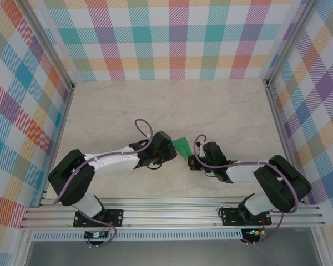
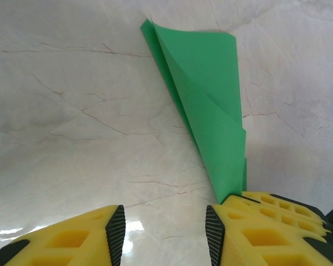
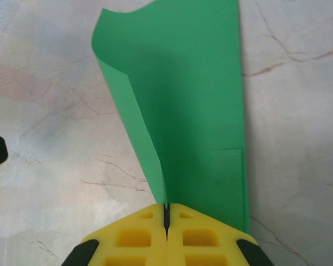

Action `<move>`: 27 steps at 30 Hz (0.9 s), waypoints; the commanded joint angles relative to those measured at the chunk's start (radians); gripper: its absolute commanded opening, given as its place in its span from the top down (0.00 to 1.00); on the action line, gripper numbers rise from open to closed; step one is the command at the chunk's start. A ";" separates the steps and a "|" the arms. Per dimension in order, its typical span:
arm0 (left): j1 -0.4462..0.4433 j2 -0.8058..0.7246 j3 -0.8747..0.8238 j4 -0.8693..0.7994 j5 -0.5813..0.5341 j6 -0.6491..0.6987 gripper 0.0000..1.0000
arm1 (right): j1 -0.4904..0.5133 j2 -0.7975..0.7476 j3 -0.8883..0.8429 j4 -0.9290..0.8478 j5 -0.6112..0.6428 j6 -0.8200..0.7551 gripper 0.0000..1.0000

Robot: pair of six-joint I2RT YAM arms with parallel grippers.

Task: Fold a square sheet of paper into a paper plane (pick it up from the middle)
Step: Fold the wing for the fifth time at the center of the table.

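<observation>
Though creased, paper (image 3: 183,111) (right end effector (image 3: 166,215))

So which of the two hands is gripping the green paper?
The right hand, pinched shut on the paper; the left hand stands open.

**Bright, Even Light, Soft Shadows**

Standing here, I see the enclosure lit brightly and evenly. In the overhead view the pale table (image 1: 222,111) carries no harsh glare. Shadows stay faint and tucked close beside the arms (image 1: 116,160), so the light falls from above. The checked walls (image 1: 177,39) are sharp but splay outward toward the frame edges. In the left wrist view a white sheen lies on the table by the yellow fingers (image 2: 72,241) of the left claw (image 2: 165,235), and the green paper (image 2: 211,100) throws a soft grey shadow to its right. In the right wrist view the paper's curled flap shades its own surface a darker green.
</observation>
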 commanded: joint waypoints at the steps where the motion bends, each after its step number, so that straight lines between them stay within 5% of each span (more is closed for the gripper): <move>1: 0.000 0.034 0.055 0.035 0.044 0.026 0.56 | -0.031 0.012 0.001 -0.015 -0.062 0.066 1.00; 15: -0.003 0.203 0.174 0.160 0.149 0.077 0.68 | -0.187 0.038 0.020 -0.045 -0.300 0.216 0.99; 27: -0.002 0.332 0.258 0.182 0.152 0.109 0.68 | -0.205 -0.006 0.044 -0.139 -0.309 0.187 0.95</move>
